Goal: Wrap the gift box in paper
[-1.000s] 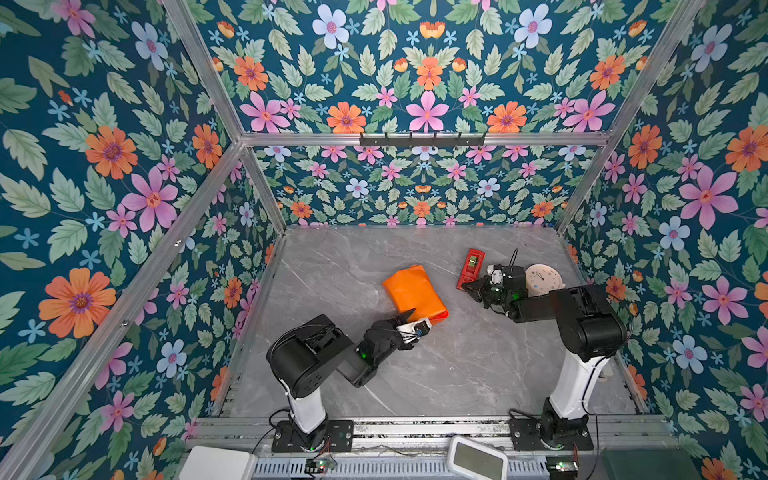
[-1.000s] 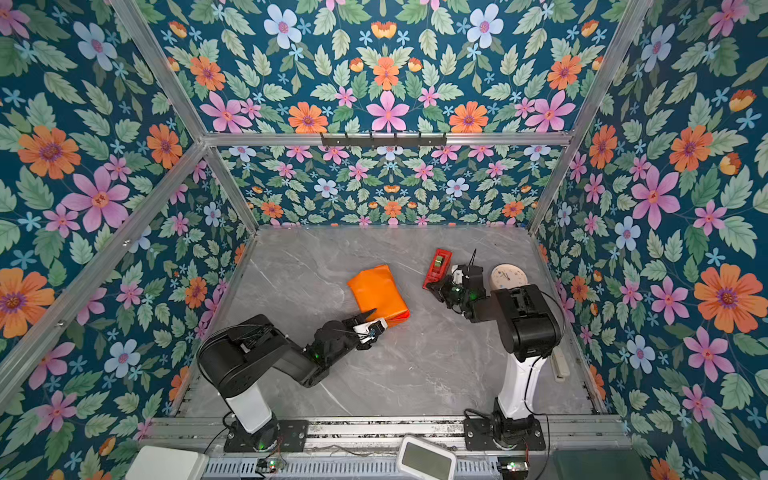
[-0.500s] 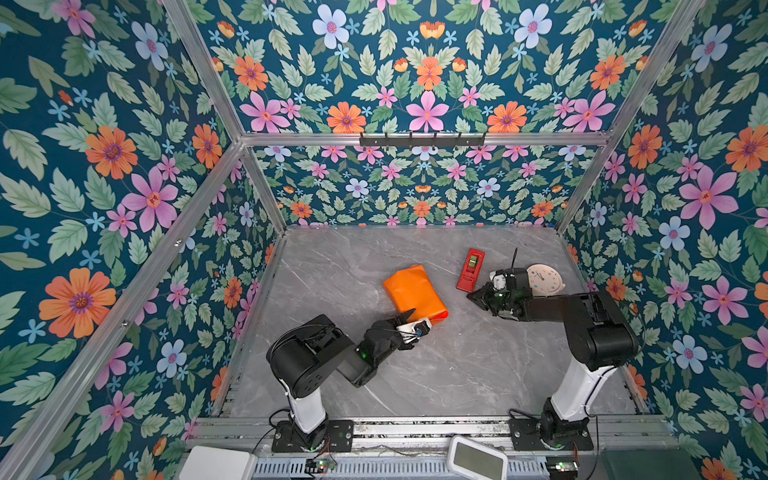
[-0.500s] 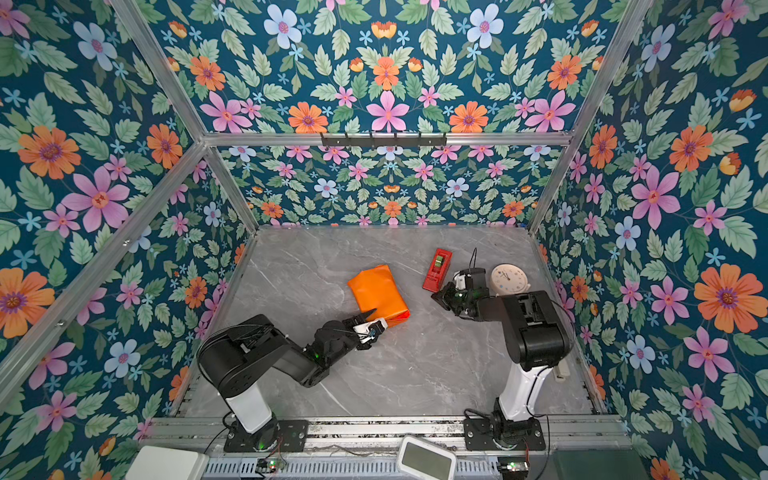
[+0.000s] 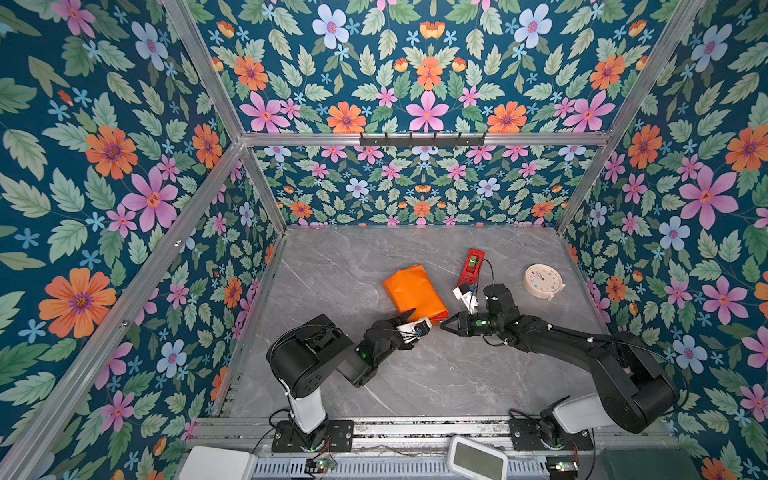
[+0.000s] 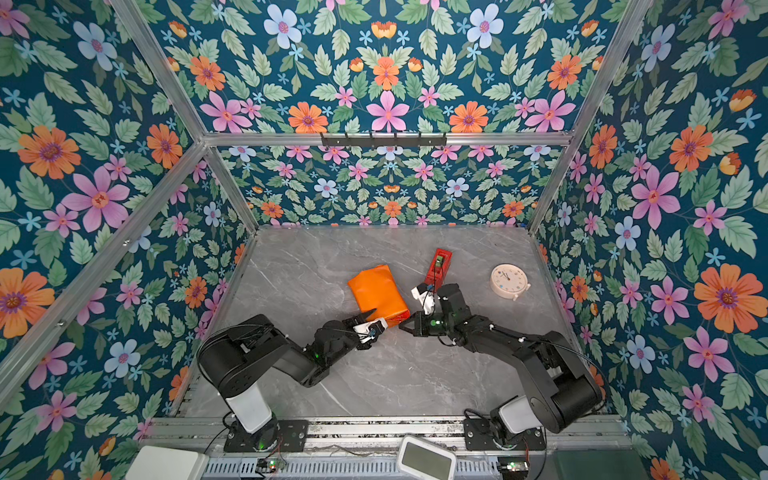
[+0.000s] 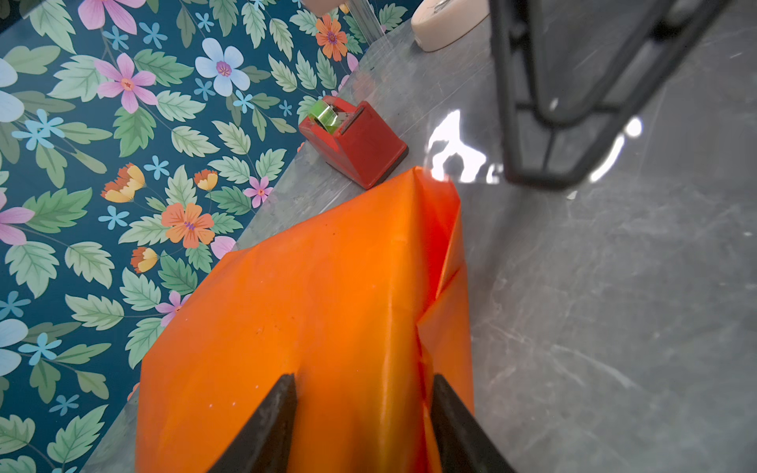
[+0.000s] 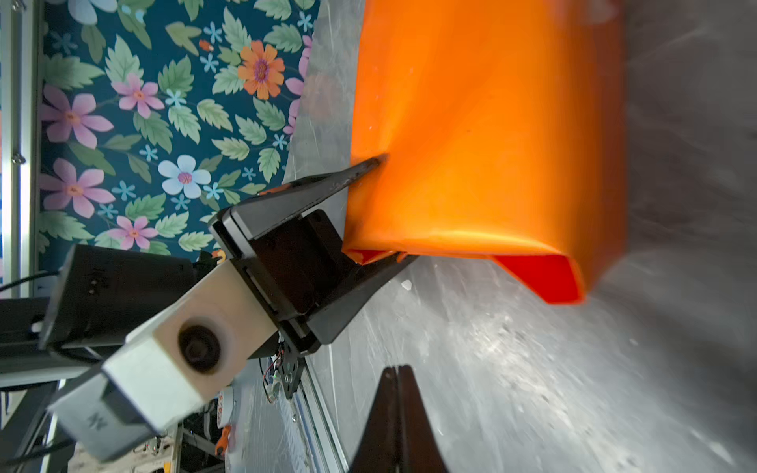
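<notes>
The orange paper [image 5: 413,293] parcel lies just beside the red tape dispenser [image 5: 472,266]. My left gripper [image 7: 363,379] pinches its open end, one finger above and one below. Only the right wrist view shows that end gaping, unfolded. My right gripper [image 8: 396,370], closed and empty, sits just off that end.

The left arm [image 5: 328,357] lies low and folded at the elbow, reaching from the table's [image 5: 415,382] near edge toward its middle; the left gripper [image 5: 417,319] has its jaws half apart, clamped across the near end of the paper [image 5: 411,289]; the right arm [image 5: 561,340] stretches in from the near right corner; the right gripper [image 5: 445,327] has its fingers pressed together, tips just beside the left gripper.
</notes>
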Robot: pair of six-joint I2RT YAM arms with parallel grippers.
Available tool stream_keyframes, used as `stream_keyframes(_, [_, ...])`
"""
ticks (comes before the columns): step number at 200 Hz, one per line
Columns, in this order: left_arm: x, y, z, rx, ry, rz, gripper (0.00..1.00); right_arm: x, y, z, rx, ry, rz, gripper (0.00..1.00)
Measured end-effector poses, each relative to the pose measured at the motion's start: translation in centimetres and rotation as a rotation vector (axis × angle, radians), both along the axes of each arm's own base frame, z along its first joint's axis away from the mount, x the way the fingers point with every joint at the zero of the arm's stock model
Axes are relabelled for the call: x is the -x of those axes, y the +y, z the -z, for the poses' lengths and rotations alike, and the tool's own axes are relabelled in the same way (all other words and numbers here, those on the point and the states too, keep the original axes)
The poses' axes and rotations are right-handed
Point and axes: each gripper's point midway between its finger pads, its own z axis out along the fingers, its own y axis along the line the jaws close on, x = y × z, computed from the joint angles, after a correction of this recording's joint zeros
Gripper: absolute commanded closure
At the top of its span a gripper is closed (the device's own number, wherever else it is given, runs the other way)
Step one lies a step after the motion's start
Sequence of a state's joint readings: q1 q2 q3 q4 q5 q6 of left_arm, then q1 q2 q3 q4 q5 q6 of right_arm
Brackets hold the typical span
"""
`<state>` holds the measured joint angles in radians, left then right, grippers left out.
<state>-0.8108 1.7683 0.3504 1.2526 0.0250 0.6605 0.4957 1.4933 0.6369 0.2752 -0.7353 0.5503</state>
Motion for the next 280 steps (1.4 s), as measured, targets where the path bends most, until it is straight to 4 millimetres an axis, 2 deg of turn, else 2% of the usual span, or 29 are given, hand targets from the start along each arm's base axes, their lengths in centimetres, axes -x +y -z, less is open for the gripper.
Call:
stream_keyframes(34, [0.0,0.0,0.0,0.0,0.0,0.0,0.47,-0.5,2.6,0.2,0.005,-0.024,-0.055,1.0])
stream_keyframes(62, [0.0,0.0,0.0,0.0,0.0,0.0,0.47,-1.1,3.2,0.6,0.009,-0.031,-0.062,1.0])
stream_keyframes(91, [0.0,0.0,0.0,0.0,0.0,0.0,0.47,-0.8,3.9,1.3,0.011,-0.022,-0.081,1.0])
stream_keyframes(116, [0.0,0.0,0.0,0.0,0.0,0.0,0.47,-0.9,3.7,2.6,0.03,0.002,-0.074,1.0])
stream_keyframes(280, [0.0,0.0,0.0,0.0,0.001,0.0,0.47,-2.2,3.6,2.7,0.059,-0.026,-0.022,1.0])
